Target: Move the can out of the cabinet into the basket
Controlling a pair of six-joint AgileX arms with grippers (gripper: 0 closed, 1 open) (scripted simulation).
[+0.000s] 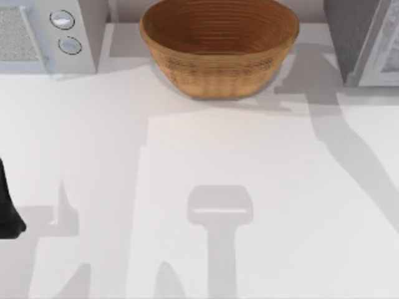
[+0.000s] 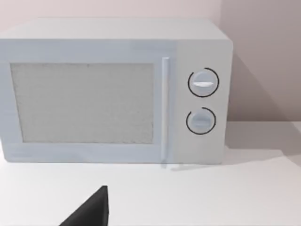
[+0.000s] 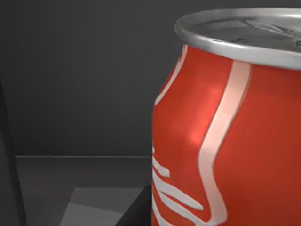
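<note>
White tabletop (image 1: 249,162) carries everything here, with long grey shadows lying across it. Along its far edge, largest first: the wicker basket (image 1: 219,47) sits at the middle, round and bowl-shaped, with nothing seen inside it; the cabinet (image 1: 365,40) stands at the far right corner, grey speckled side and white-framed door toward the basket; a white microwave (image 1: 43,34) with two round silver knobs occupies the far left corner, and the left wrist view faces its closed door (image 2: 84,103) squarely. The can (image 3: 230,132) stands upright in a dark grey enclosure in the right wrist view — red with white script and a silver rim, very close to that camera, resting on a grey floor with a dark wall behind it. At the left edge of the tabletop a black piece of the left arm (image 1: 7,212) juts in, well apart from the basket; a dark tip of the left gripper (image 2: 89,212) points toward the microwave — whether either pincer is wide or closed cannot be told.
</note>
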